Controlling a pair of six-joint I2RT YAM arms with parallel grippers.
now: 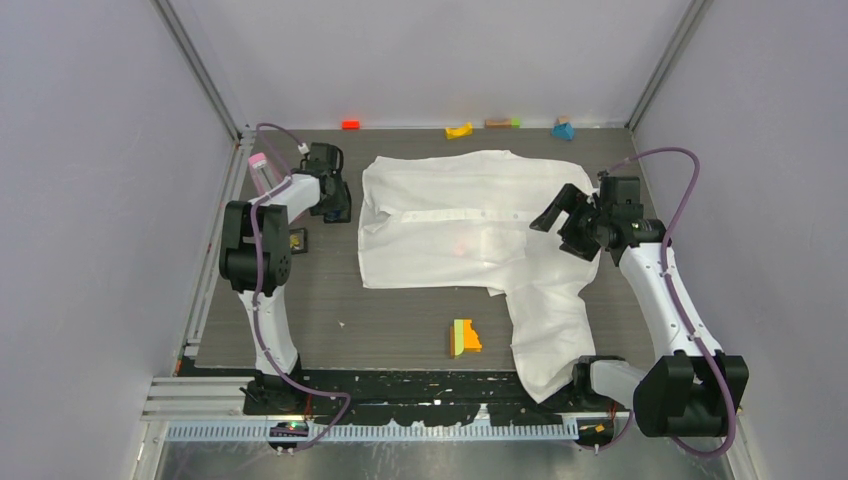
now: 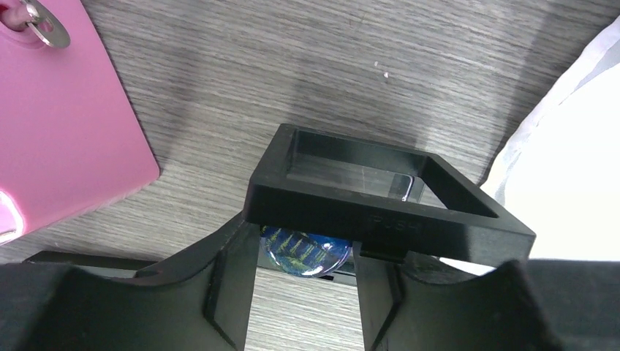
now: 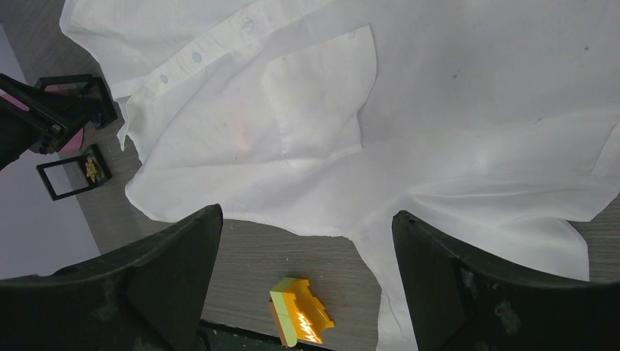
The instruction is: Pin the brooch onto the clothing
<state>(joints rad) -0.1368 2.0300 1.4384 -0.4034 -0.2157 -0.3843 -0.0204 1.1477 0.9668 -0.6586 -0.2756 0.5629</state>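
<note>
The brooch (image 2: 303, 248), a small blue glassy disc, sits between the fingers of my left gripper (image 2: 305, 272), which press against both its sides, just under a black square frame (image 2: 380, 197). In the top view that gripper (image 1: 335, 205) is low over the table, left of the clothing's bottom hem. The clothing (image 1: 460, 225) is a white shirt spread flat, with its button row and chest pocket (image 3: 318, 102) showing. Above the shirt's right side, my right gripper (image 1: 565, 225) hangs wide open and holds nothing; through its jaws (image 3: 305, 219) I see the shirt's edge and the table.
A pink flat object (image 2: 66, 124) lies left of the left gripper. A second small black-framed box (image 3: 73, 172) sits near the left arm. An orange and green block (image 1: 464, 337) lies by the front edge, and several coloured blocks (image 1: 459, 130) line the back wall.
</note>
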